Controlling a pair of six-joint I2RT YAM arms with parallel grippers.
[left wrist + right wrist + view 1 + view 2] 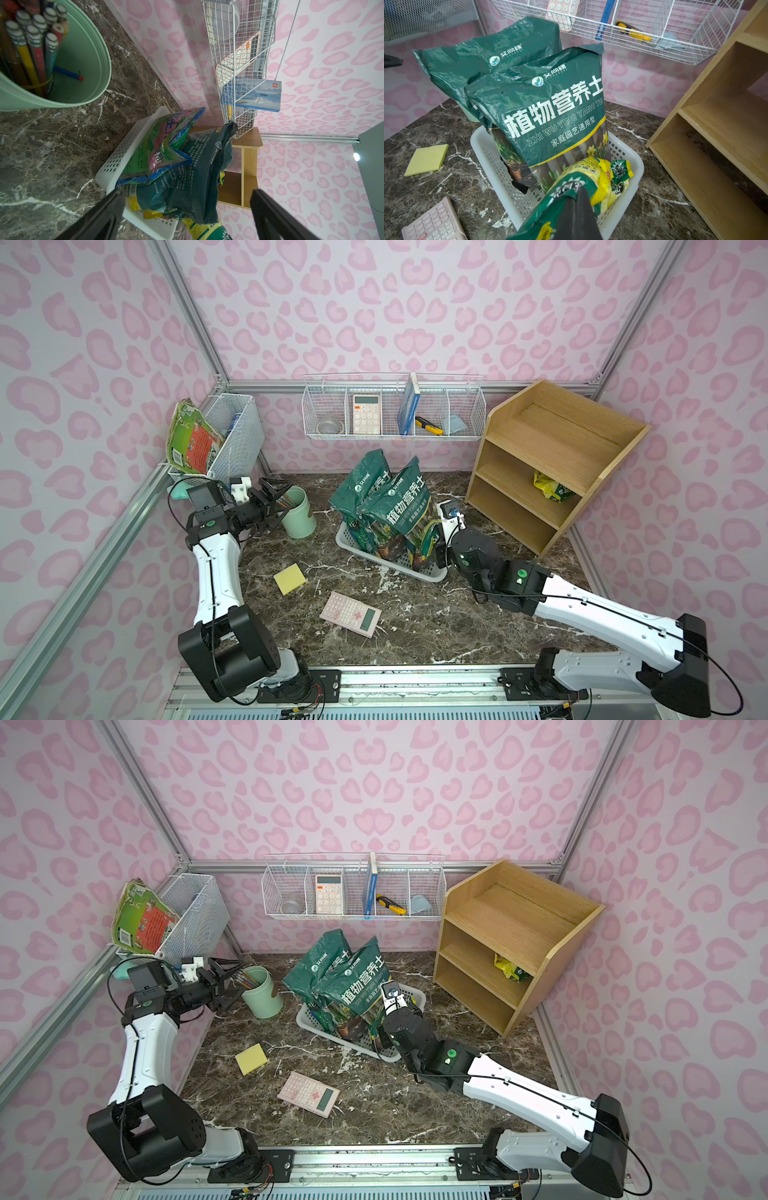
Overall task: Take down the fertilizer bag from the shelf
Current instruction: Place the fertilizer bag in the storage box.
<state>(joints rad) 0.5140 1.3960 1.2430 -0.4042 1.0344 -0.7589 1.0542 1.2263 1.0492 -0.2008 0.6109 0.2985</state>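
The left end effector [277, 506] hangs released beside the mint cup [297, 514] near the table's left edge. Mid-table, the right end effector [577, 199] clenches a yellow-green fertilizer bag [604, 178] above the white basket [629, 199]. A second bag [552, 488] lies on the middle tier of the shelf [557, 435], at the far-right corner.

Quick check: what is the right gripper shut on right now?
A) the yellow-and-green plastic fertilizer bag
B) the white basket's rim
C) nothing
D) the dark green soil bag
A: in the right wrist view the right gripper is closed on the yellow-and-green plastic fertilizer bag, at the white perforated plastic basket.
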